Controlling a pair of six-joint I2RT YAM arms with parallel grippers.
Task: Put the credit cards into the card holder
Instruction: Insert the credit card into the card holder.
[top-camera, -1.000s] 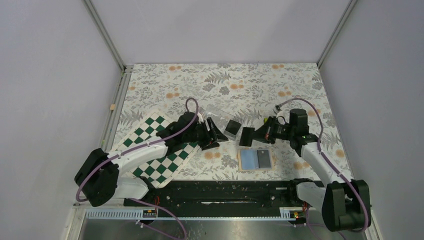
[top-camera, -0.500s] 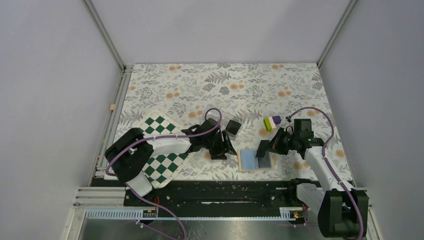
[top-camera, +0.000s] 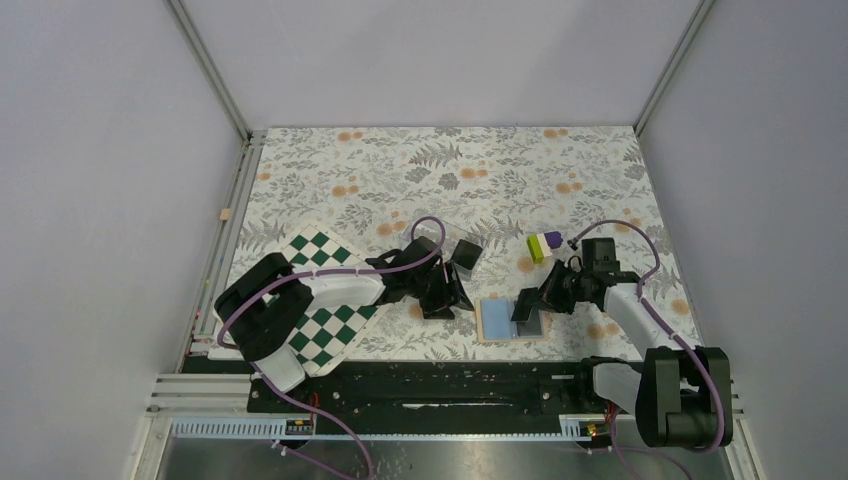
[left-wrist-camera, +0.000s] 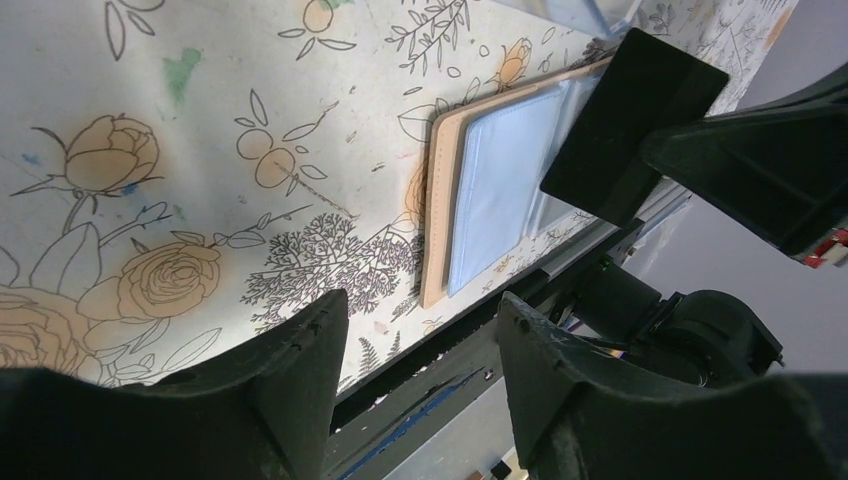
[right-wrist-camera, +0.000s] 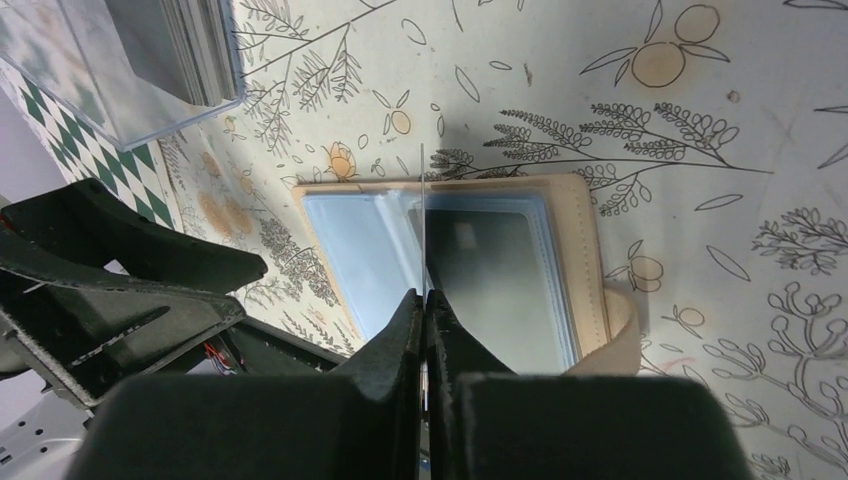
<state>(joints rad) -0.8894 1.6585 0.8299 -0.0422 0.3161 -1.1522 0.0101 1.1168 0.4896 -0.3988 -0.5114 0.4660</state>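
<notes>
The card holder (top-camera: 492, 320) lies open near the table's front edge, light blue lining up. It also shows in the left wrist view (left-wrist-camera: 490, 190) and the right wrist view (right-wrist-camera: 590, 250). A dark credit card (right-wrist-camera: 490, 275) sits in its right pocket. My right gripper (top-camera: 535, 303) is shut on another dark credit card (top-camera: 525, 302), held on edge over the holder's middle. This card is a thin line in the right wrist view (right-wrist-camera: 424, 215) and a dark slab in the left wrist view (left-wrist-camera: 630, 120). My left gripper (top-camera: 445, 300) is open and empty, just left of the holder.
A clear plastic box (right-wrist-camera: 120, 60) holding a stack of dark cards (top-camera: 465, 252) stands behind the left gripper. A purple and yellow-green block (top-camera: 545, 244) lies behind the right gripper. A green-and-white chequered board (top-camera: 320, 300) lies at the left under the left arm.
My right gripper has carried the card from behind the holder to just over its middle. My left gripper has moved nearer, to the holder's left side. In the last half second, little moved.
</notes>
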